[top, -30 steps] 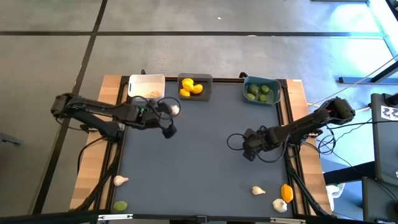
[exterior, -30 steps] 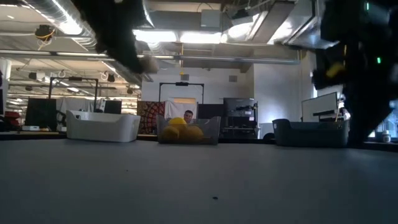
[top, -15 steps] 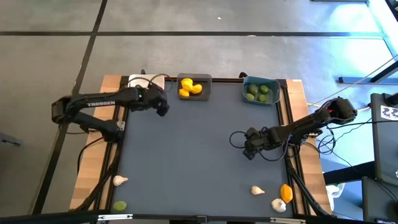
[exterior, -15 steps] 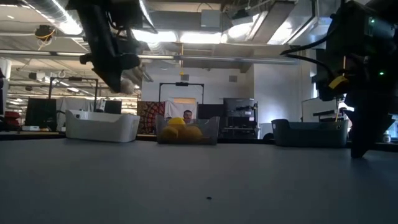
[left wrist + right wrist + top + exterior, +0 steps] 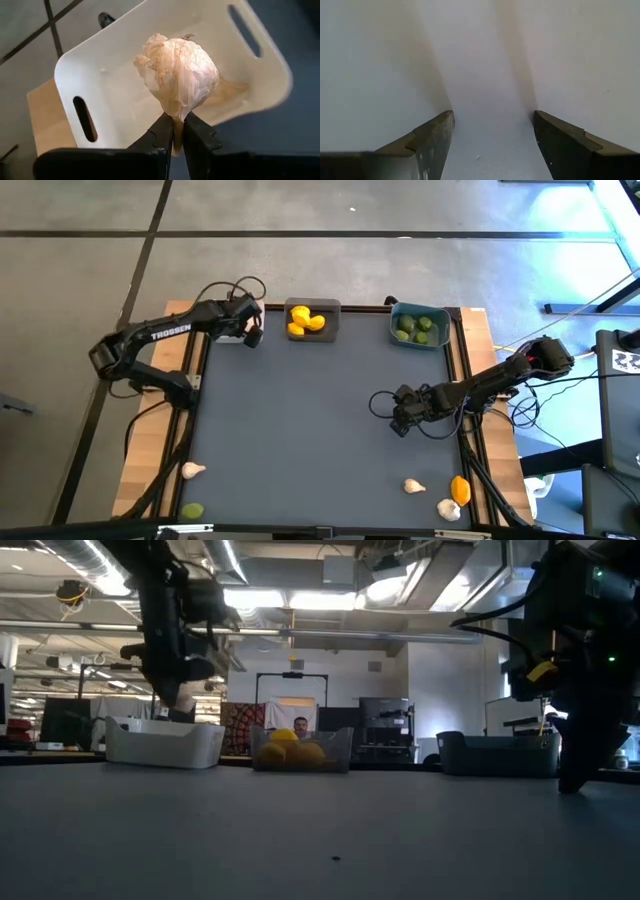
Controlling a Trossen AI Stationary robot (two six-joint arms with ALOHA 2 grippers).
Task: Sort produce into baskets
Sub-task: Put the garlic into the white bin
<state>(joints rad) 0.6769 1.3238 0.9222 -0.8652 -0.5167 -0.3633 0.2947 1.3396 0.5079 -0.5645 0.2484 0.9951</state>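
From above, the left gripper hangs over the white basket at the table's far-left corner, hiding most of it. The right gripper waits low over the mat at mid-right. Lemons fill the dark grey basket, limes the teal basket; loose pieces remain along the near edge.

At table level, the left arm stands above the white basket; its load is hard to make out there.

The left wrist camera shows the fingers pinched on the stem of a garlic bulb, directly over the basket's floor. Opening here, well inside the rim, should drop it cleanly.

The right wrist camera shows spread, empty fingers above bare mat.
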